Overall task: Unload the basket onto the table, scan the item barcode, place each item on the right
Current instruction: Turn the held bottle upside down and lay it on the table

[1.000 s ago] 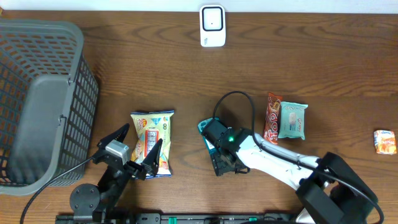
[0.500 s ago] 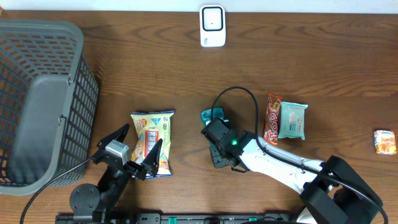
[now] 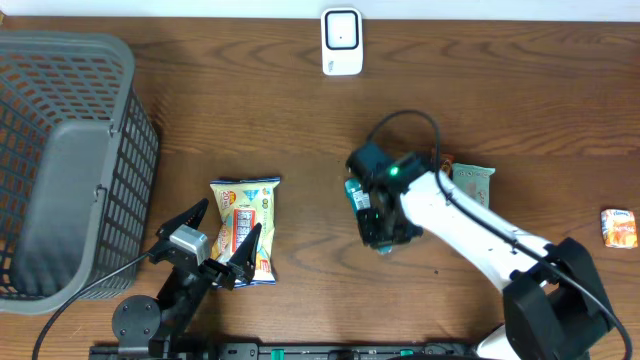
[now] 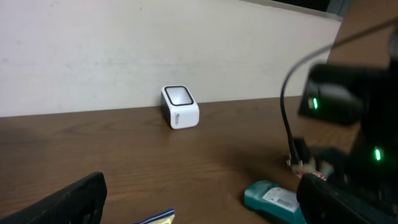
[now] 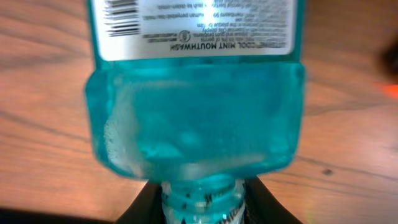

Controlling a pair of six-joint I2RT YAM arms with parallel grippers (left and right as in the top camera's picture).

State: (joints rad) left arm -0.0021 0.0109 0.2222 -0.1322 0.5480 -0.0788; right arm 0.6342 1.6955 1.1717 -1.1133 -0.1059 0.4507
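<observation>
Mouthwash bottle point(image 5: 196, 118), neck pinched in right gripper point(image 5: 202, 202); left gripper point(image 3: 222, 235) gapes. Face its barcode point(image 5: 121, 18) squarely at the scanner point(image 3: 341, 40) by the table's point(image 3: 520, 110) far edge.

Teal mouthwash bottle point(image 5: 194, 118) filling the frame, neck clamped between the jaws of the right gripper point(image 5: 202, 202), label point(image 5: 205, 28) with barcode point(image 5: 119, 23) at top, wooden bench point(image 5: 37, 124) behind

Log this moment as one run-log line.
right gripper: shut on mouthwash bottle | left gripper: open, over snack bag | scanner: bottle not yet there
</observation>
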